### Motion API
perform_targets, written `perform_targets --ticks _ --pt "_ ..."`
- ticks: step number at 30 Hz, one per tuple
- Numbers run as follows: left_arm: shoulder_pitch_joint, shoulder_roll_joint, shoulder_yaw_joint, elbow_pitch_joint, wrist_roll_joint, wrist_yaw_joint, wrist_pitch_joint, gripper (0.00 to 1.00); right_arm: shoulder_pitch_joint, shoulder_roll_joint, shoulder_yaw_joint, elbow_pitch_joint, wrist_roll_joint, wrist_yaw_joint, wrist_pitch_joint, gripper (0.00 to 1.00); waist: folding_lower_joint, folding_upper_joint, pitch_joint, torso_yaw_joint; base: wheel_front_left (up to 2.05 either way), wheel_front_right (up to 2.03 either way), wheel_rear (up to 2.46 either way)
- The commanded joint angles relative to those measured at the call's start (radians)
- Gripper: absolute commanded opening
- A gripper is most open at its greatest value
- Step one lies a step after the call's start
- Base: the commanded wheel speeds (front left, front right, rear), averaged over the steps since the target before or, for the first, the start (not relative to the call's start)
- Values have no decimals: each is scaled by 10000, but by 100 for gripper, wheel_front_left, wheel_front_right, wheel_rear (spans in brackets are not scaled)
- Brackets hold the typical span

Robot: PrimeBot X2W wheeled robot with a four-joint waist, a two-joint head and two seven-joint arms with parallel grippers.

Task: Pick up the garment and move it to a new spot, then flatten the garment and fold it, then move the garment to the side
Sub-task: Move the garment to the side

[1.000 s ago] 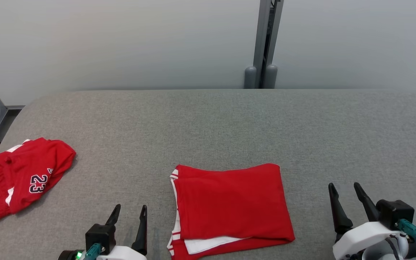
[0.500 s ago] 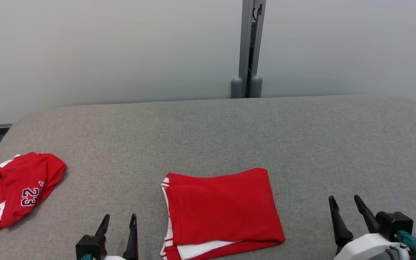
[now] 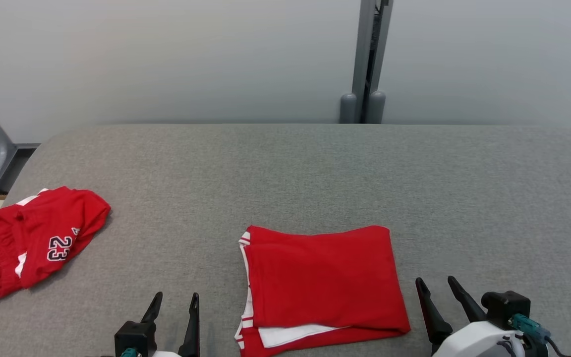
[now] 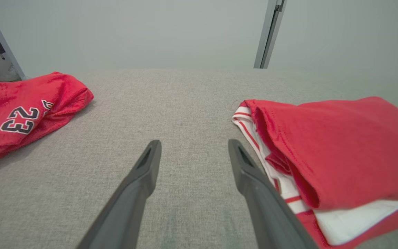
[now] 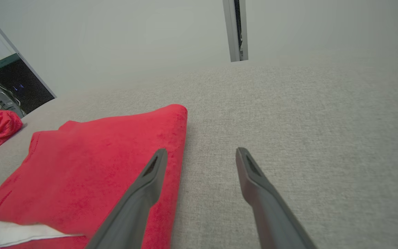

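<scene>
Left claw (image 3: 177, 296), right claw (image 3: 434, 280) — both agape — folded red garment (image 3: 322, 277) between them

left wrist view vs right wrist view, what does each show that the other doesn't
Left wrist view: the open left hand, the readable 23 print on the crumpled garment, the striped edge of the folded garment. Right wrist view: the open right hand beside the folded garment's plain edge, a dark opening at far left. Shared: both red garments, the grey table, the grey post.
</scene>
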Motion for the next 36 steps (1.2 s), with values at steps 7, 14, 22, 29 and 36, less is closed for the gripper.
perform_targets --ticks 7,14,22,29,36 --pt "-380 51 -120 4 88 -96 -46 100 -1038 -65 372 1006 451 1 -38 100 0 0 701 978 0 0 0" --pt "-580 49 -187 -14 16 -150 -45 100 -1852 -71 812 2538 2012 1 -23 63 0 0 1060 1439 0 0 0" --pt "-497 45 -221 108 -55 -174 -45 100 -2264 -39 1792 3204 3017 1 -11 0 0 0 969 1232 0 0 0" --pt "-279 49 -255 117 -41 -180 -45 100 -2140 -83 1462 2820 2625 -1 -23 0 0 0 577 125 0 0 0" --pt "-429 46 -365 -46 -102 -178 -45 100 -1945 -76 1124 2471 2290 -1 -23 0 0 0 478 -1947 0 0 0"
